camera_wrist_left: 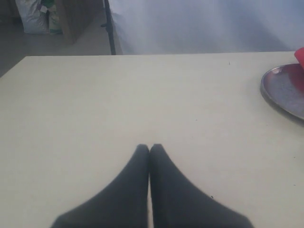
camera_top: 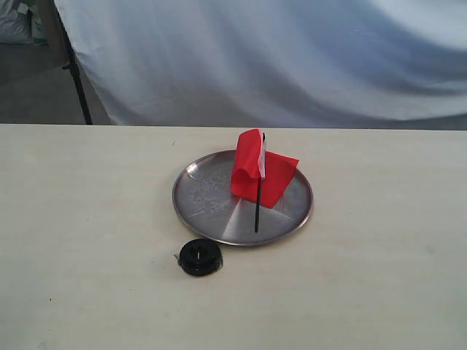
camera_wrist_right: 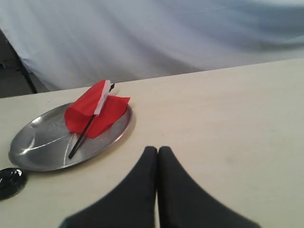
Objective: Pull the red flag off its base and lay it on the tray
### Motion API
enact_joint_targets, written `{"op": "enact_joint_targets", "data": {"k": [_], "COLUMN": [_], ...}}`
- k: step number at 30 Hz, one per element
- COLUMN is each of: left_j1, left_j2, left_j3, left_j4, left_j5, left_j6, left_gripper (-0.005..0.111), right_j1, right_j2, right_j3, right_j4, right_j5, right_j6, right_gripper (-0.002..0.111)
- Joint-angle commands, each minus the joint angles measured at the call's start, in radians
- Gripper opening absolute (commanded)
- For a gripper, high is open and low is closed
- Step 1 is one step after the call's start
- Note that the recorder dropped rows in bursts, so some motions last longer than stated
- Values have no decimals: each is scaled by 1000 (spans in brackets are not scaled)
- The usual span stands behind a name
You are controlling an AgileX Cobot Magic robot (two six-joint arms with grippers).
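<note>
The red flag (camera_top: 260, 175) lies on the round silver tray (camera_top: 201, 200) with its thin black pole pointing toward the tray's front rim. The right wrist view shows the same flag (camera_wrist_right: 95, 111) resting on the tray (camera_wrist_right: 38, 142). The black round base (camera_top: 201, 257) sits on the table just in front of the tray's left side, and it is empty; its edge shows as the base (camera_wrist_right: 10, 183). My left gripper (camera_wrist_left: 149, 148) is shut with nothing in it, well away from the tray (camera_wrist_left: 280, 92). My right gripper (camera_wrist_right: 157, 151) is shut and empty, off to the tray's side. Neither gripper shows in the exterior view.
A pale wooden table (camera_top: 379, 277) carries everything. A white cloth backdrop (camera_top: 292, 58) hangs behind its far edge, with a black stand leg (camera_top: 76, 80) at the left. Bags (camera_wrist_left: 35, 16) sit on the floor beyond the table.
</note>
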Motion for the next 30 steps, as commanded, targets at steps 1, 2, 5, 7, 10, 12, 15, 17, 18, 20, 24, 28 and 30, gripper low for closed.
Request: {"op": "enact_joint_targets", "data": {"k": [1,2,5,7,10,12,15,17,18,20,24,28,30], "left_j1": [1,1,1,1,1,1,1,1,1,1,1,1,1], "left_j2": [-3,-3,-3,-3,-3,-3,-3,-3,-3,-3,-3,-3,-3], "left_j3": [4,4,4,4,4,4,4,4,4,4,4,4,4], "left_j4": [3,3,3,3,3,3,3,3,3,3,3,3,3], "left_j5": [-8,-8,-8,-8,-8,-8,-8,-8,-8,-8,-8,-8,-8], "left_j6": [-7,-7,-7,-7,-7,-7,-7,-7,-7,-7,-7,-7,-7], "left_gripper": [0,0,0,0,0,0,0,0,0,0,0,0,0], "right_j1": [4,4,4,4,4,4,4,4,4,4,4,4,4], "right_j2": [-7,-7,-7,-7,-7,-7,-7,-7,-7,-7,-7,-7,-7], "right_j3": [2,2,2,2,2,2,2,2,2,2,2,2,2], "right_j4": [261,258,219,179,145,145,145,145,145,145,145,145,145], "right_j5": [-38,-47,-30,19,51,51,51,51,51,51,51,51,51], "right_j6": [-338,-347,-345,-345,-361,-384,-381,-381,-381,-381,-381,-379,-379], "right_gripper": [0,0,0,0,0,0,0,0,0,0,0,0,0]}}
